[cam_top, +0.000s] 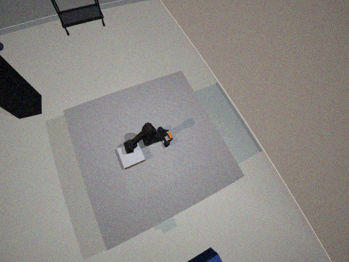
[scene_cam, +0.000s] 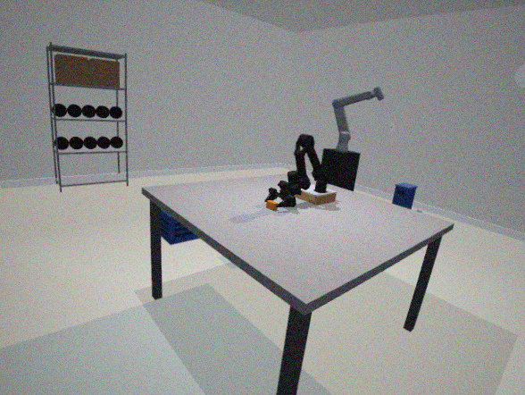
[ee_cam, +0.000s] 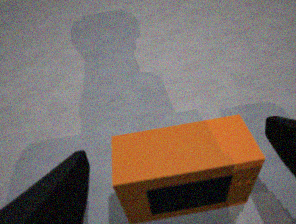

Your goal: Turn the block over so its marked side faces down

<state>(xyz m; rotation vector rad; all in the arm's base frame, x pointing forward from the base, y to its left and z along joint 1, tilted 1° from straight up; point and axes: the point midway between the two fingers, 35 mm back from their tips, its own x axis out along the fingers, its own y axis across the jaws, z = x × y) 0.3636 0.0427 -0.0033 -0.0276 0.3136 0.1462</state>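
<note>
The orange block [cam_top: 170, 135] [scene_cam: 271, 205] [ee_cam: 170, 150] is low at the table [cam_top: 178, 178] [scene_cam: 335, 241], beyond the arm. In the wrist view its black rectangular mark [ee_cam: 190, 195] is on the side facing back toward the gripper, below a plain orange face. Whether the block sits flat or slightly tilted cannot be told. My gripper [cam_top: 167, 137] [scene_cam: 274, 201] [ee_cam: 177, 142] is open, low over the table, with one finger on each side of the block. In the wrist view gaps show between the block and both fingers. The block's underside is hidden.
The arm's base stands on a white-topped wooden plinth [cam_top: 133, 160] [scene_cam: 318, 197] behind the gripper. The arm's shadow falls on the table beyond the block. Off the table are a shelf rack [scene_cam: 89, 120], a black pedestal [cam_top: 21, 92] [scene_cam: 340, 169] with a grey arm, and blue containers.
</note>
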